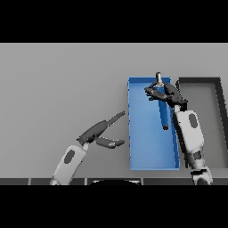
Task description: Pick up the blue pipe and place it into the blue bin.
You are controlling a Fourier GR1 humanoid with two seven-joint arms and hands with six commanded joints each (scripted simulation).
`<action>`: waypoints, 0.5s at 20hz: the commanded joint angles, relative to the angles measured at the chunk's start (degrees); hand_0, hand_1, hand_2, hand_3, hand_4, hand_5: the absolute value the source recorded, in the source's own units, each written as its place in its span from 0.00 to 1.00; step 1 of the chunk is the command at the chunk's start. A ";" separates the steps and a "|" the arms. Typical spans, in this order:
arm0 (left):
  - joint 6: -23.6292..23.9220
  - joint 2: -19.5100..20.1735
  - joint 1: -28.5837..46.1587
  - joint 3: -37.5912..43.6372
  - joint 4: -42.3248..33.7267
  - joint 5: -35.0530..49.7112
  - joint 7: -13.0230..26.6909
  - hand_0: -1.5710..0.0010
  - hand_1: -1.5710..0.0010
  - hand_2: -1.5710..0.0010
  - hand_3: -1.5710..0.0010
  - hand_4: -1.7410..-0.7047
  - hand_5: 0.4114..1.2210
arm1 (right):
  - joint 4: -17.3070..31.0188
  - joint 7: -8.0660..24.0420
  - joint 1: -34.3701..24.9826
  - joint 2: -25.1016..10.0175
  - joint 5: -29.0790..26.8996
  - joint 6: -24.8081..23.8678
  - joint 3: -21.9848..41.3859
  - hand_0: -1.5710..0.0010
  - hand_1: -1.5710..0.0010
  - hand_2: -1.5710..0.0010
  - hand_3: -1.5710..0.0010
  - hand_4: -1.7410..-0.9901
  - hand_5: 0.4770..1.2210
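The blue bin (144,151) lies lengthwise on the grey table, right of centre. Over its far right part my right hand (165,93) is curled round the blue pipe (163,115). The pipe runs from a grey end (158,76) sticking out beyond the hand, near the bin's far rim, down to a dark tip over the bin's floor. I cannot tell whether the tip touches the floor. My left hand (99,132) hovers left of the bin with straight fingers and holds nothing.
A dark grey bin (217,120) stands directly right of the blue one, its near part hidden behind my right forearm. Bare grey table stretches to the left and back.
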 commanded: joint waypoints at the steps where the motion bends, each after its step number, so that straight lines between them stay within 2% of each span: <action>1: -0.62 0.15 0.83 -0.51 -0.78 0.36 -0.43 1.00 1.00 1.00 1.00 0.79 0.10 | 2.27 0.00 -1.06 -1.40 -3.55 -2.80 3.26 0.00 0.00 0.00 0.74 0.09 0.93; 2: -0.53 0.25 0.68 -0.14 -0.76 0.55 -0.39 1.00 1.00 1.00 1.00 0.79 0.10 | 3.39 0.01 -1.22 -3.42 -7.05 -5.12 6.67 0.00 0.00 0.03 0.71 0.15 0.92; 4: -0.25 0.21 0.77 -0.11 -0.94 0.40 0.17 1.00 1.00 1.00 1.00 0.79 0.10 | 5.89 0.00 -3.87 -7.58 -14.89 -10.16 13.48 0.31 0.35 0.37 0.81 0.36 0.90; 6: -0.09 -0.05 1.35 -0.40 -1.35 0.42 -0.14 1.00 1.00 1.00 1.00 0.79 0.10 | 5.81 0.00 -6.04 -12.21 -21.52 -13.98 21.38 0.56 0.58 0.60 0.88 0.49 0.87; 8: 0.06 -0.13 0.76 0.04 -1.02 0.63 0.87 1.00 1.00 1.00 1.00 0.79 0.10 | 1.33 0.01 -6.36 -15.91 -20.85 -11.07 26.77 0.72 0.73 0.74 0.92 0.58 0.79; 10: -0.35 0.12 0.51 0.17 -0.19 0.72 0.71 1.00 1.00 1.00 1.00 0.79 0.10 | -1.73 -0.04 -6.70 -18.95 -16.77 -8.38 30.81 0.82 0.83 0.84 0.95 0.65 0.65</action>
